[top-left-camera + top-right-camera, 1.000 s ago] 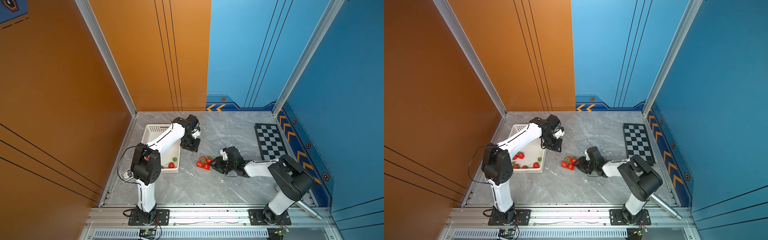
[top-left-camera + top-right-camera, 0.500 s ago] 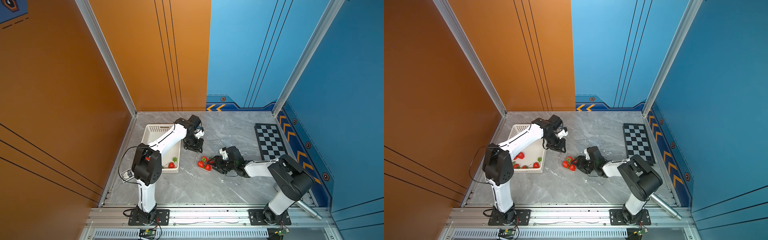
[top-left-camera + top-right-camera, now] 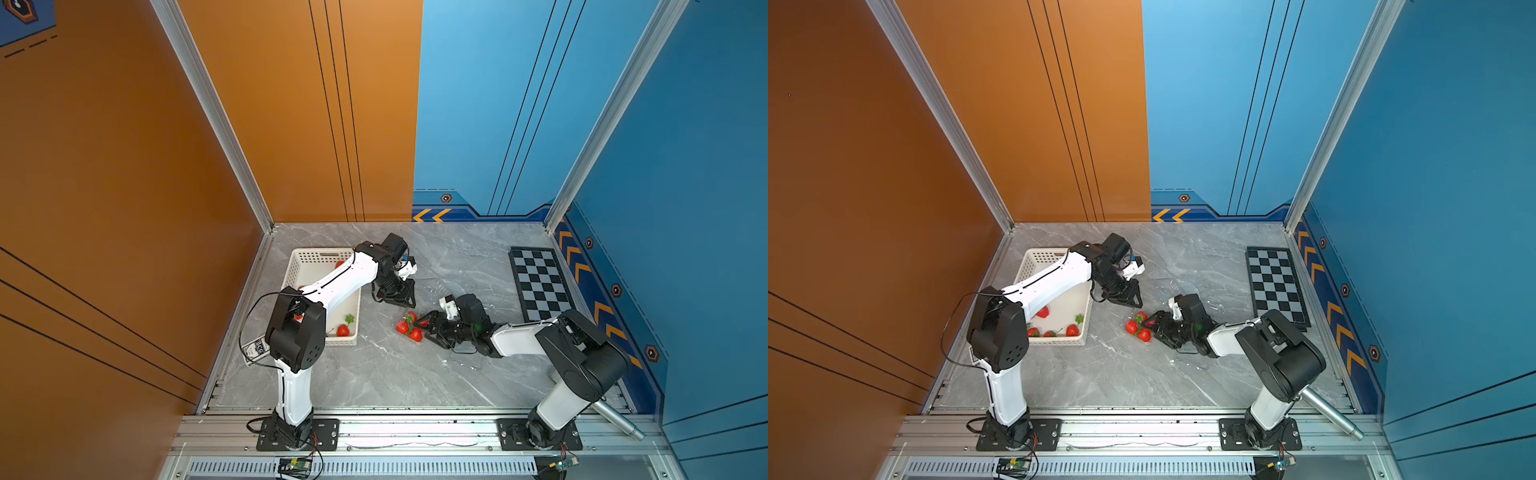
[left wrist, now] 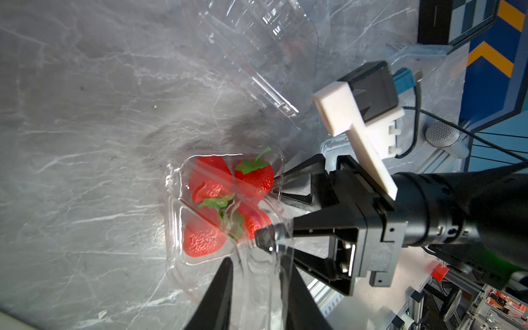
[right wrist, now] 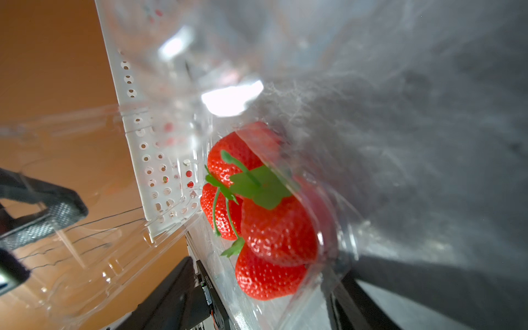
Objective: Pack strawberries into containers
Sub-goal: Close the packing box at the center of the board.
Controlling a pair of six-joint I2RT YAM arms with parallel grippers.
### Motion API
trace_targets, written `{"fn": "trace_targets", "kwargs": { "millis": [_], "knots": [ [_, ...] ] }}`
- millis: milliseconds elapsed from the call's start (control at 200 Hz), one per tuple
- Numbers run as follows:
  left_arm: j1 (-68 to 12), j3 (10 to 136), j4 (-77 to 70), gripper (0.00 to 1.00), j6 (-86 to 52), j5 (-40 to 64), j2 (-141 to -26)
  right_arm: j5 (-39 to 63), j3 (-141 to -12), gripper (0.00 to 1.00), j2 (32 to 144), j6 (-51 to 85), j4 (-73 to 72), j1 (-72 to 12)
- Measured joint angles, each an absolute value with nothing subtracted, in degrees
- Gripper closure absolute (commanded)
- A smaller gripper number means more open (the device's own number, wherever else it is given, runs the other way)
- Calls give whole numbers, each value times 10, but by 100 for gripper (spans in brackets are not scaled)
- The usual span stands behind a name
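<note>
Right at the container's (image 4: 173,217) rim, the right tool (image 4: 271,210) is spread wide, holding nothing. Four strawberries (image 4: 254,178) sit inside, on the desk (image 4: 85,114). Left tool (image 4: 255,261) sits around the lid (image 4: 260,294); squeezing or not, I cannot tell. Next, I think: press the lid shut.

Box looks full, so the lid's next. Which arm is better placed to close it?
Left, probably: the lid lies between the left gripper's fingers; the right gripper is open at the box rim.
</note>
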State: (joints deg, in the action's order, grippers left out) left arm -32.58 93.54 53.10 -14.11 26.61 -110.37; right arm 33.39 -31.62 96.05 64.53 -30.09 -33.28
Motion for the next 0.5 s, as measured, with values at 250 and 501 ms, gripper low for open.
{"fn": "trace_targets", "kwargs": {
  "millis": [250, 501],
  "knots": [
    [-333, 924, 506, 70, -153, 288, -1104, 350, -305, 23, 961, 645, -323, -329],
    [-342, 912, 491, 69, -163, 304, -1104, 370, -288, 22, 961, 646, -352, -324]
  ]
}}
